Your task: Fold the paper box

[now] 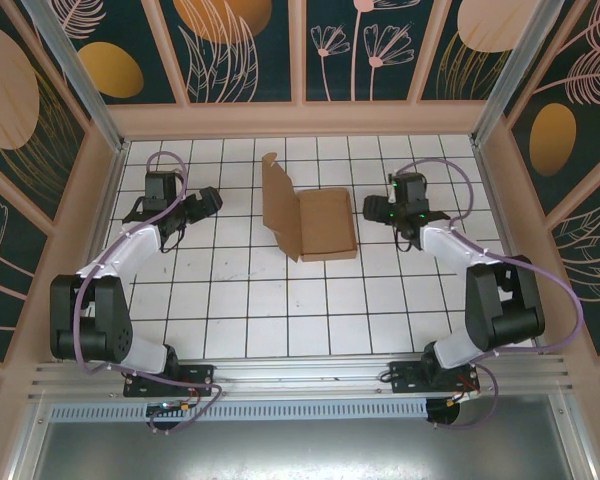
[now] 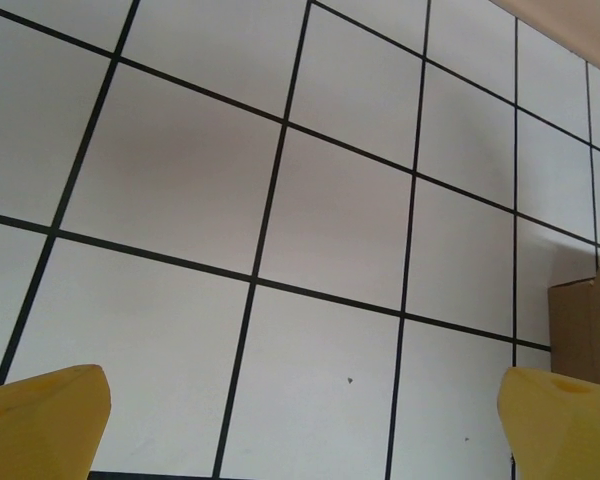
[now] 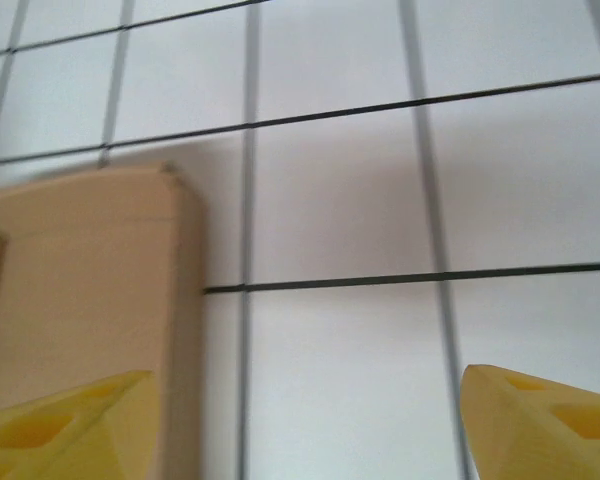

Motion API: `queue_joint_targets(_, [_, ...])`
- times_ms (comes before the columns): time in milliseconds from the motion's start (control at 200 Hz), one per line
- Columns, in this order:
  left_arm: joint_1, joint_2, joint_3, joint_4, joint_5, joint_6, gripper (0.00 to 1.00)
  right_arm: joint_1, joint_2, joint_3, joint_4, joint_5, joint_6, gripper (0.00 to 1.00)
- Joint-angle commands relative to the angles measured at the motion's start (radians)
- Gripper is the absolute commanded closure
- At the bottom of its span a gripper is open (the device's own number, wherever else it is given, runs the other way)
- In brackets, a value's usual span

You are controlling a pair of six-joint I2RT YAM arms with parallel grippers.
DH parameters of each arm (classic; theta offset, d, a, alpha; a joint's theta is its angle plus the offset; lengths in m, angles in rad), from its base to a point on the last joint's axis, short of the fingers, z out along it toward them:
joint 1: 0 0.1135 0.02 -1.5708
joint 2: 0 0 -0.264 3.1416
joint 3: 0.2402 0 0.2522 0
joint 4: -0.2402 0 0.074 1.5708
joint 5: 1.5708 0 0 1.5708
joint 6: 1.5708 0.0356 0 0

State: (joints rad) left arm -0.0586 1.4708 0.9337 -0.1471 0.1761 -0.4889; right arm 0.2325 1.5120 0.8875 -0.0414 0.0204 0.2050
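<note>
Brown cardboard paper box (image 1: 315, 225) lies centre frame between my left gripper (image 1: 212, 201) and right gripper (image 1: 373, 208), both jaws released.

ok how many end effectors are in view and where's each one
2. The left end effector hovers over the tiled table, left of the paper box and clearly apart from it, open. The right end effector is close by the box's right edge, also open.

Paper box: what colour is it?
The paper box is plain brown, clearest in the top external view.
</note>
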Motion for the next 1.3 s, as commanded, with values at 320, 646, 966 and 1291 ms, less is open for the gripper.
queue_joint_targets(320, [0.001,-0.011,-0.046,0.087,0.009,-0.019,0.02,0.213,0.096,-0.068,-0.072,0.113,0.046,0.28])
queue_joint_targets(646, [0.001,-0.105,-0.105,0.102,-0.103,-0.015,0.01,0.548,0.293,0.168,-0.080,0.109,0.027,0.27])
queue_joint_targets(966, [0.000,-0.227,-0.177,0.026,-0.331,-0.094,0.01,0.562,0.175,0.148,0.041,0.000,-0.138,0.19])
queue_joint_targets(1291, [-0.151,-0.287,-0.242,-0.080,-0.287,-0.263,0.02,0.273,0.315,0.319,-0.019,-0.238,-0.276,0.29])
